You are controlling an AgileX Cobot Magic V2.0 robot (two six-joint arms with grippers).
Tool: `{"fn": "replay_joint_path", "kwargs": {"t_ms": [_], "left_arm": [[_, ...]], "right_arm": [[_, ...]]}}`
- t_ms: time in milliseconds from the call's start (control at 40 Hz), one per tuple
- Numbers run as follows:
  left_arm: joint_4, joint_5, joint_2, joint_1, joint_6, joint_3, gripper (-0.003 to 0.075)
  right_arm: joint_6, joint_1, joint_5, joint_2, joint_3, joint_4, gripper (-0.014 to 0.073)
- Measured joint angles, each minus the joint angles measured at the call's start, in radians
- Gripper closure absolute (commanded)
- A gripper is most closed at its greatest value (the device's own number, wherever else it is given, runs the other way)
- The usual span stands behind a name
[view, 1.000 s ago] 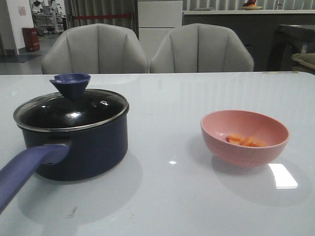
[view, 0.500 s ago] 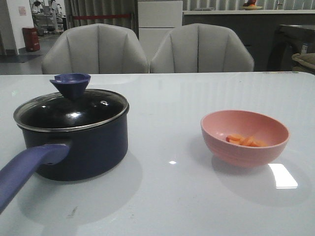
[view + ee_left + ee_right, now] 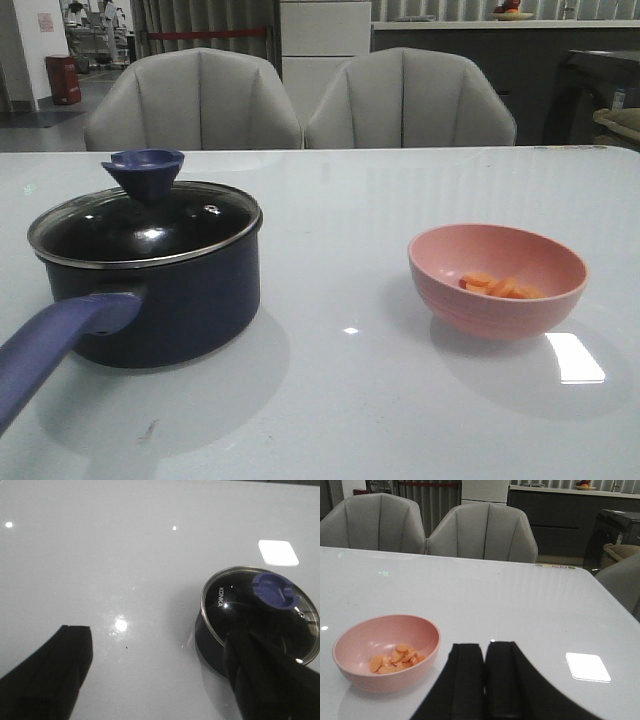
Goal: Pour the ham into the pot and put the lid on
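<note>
1. Your left gripper (image 3: pixel 155 675) had its fingers wide apart, one finger (image 3: pixel 270 680) hiding part of the pot (image 3: pixel 215 645); your right gripper (image 3: pixel 484 680) was pressed together, empty.
2. Nothing had moved since a second earlier.
3. You had the lid (image 3: pixel 145 225) seated on the pot near the table's (image 3: pixel 340 400) left edge; the ham (image 3: pixel 498 287) lay in the pink bowl (image 3: pixel 497 280) toward the right edge.

surface: glossy white table (image 3: pixel 340 400) | left side: dark navy-blue round saucepan (image 3: pixel 170 300) with long purple-blue handle, standing directly on it | right side: round pink bowl (image 3: pixel 497 281), well apart from the saucepan | both upright
</note>
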Motion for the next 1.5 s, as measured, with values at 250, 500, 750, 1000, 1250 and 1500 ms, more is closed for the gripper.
{"fn": "replay_joint_path", "kwargs": {"t_ms": [250, 500, 750, 1000, 1250, 1500], "left_arm": [[-0.036, 0.096, 0.286, -0.100, 0.000, -0.235, 0.0132], [-0.044, 0.199, 0.603, -0.267, 0.000, -0.452, 0.0133], [-0.046, 0.260, 0.856, -0.328, -0.049, -0.630, 0.0133], [-0.045, 0.361, 1.038, -0.332, -0.093, -0.783, 0.0133], [-0.041, 0.417, 1.145, -0.357, -0.107, -0.876, 0.0133], [-0.034, 0.436, 1.191, -0.360, -0.146, -0.888, 0.0133]], "right_arm": [[0.000, 0.000, 0.000, 0.000, 0.000, 0.000, 0.0456], [0.000, 0.000, 0.000, 0.000, 0.000, 0.000, 0.0456], [0.000, 0.000, 0.000, 0.000, 0.000, 0.000, 0.0456], [0.000, 0.000, 0.000, 0.000, 0.000, 0.000, 0.0456], [0.000, 0.000, 0.000, 0.000, 0.000, 0.000, 0.0456], [0.000, 0.000, 0.000, 0.000, 0.000, 0.000, 0.0456]]}}
